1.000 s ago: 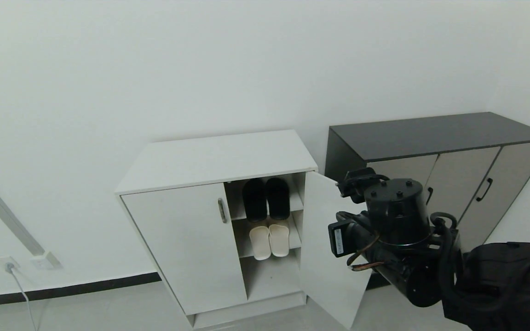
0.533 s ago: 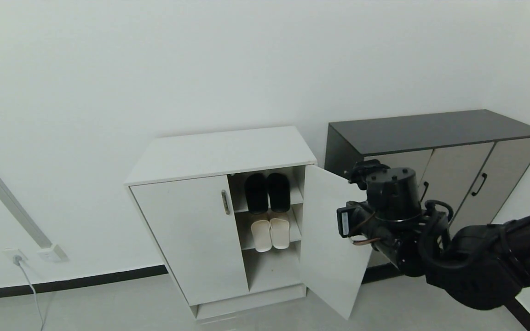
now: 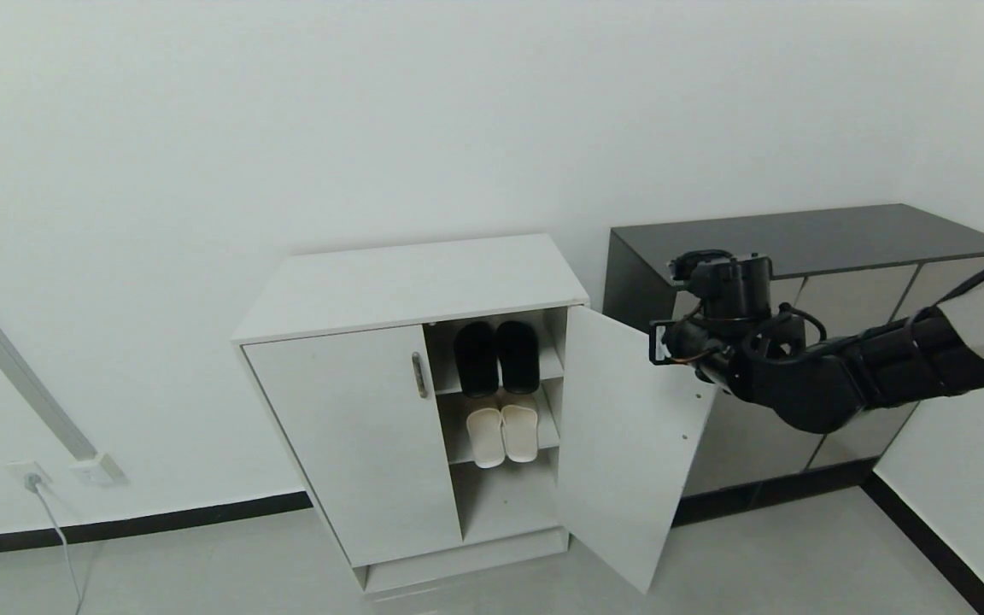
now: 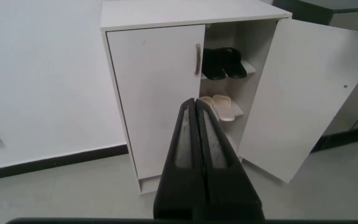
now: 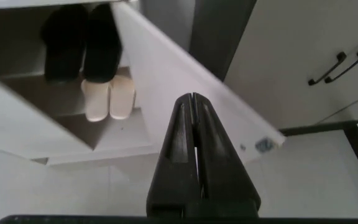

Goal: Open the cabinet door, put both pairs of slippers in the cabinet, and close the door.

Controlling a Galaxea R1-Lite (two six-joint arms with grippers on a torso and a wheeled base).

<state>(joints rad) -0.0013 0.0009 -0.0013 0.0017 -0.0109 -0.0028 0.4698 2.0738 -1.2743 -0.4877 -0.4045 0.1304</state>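
The right end effector [image 3: 699, 265] hangs just above the free upper corner of the cabinet's swung-out right door [image 3: 629, 444]. In the right wrist view its two black fingers [image 5: 182, 124] lie pressed together with only a hairline seam between them and nothing gripped; whether the tip touches the door panel cannot be told. The left end effector [image 4: 196, 102] has its fingers likewise closed flat against each other, holds nothing, and points toward the cabinet from well in front. The cabinet [image 3: 411, 282] is a box of smooth, matte white board with a flat top, and stands on a grey floor [image 3: 202, 581] against a white wall. Its left door [image 3: 347, 444] is closed and carries a slim vertical metal handle [image 3: 416, 374]. In the exposed right half, the black slippers [image 3: 496, 357] sit side by side on the upper shelf. The cream slippers [image 3: 502, 434], rounded and smooth, sit side by side on the shelf below. Beside it stands a low sideboard [image 3: 799, 239] with a dark flat top, grey doors and black handles.
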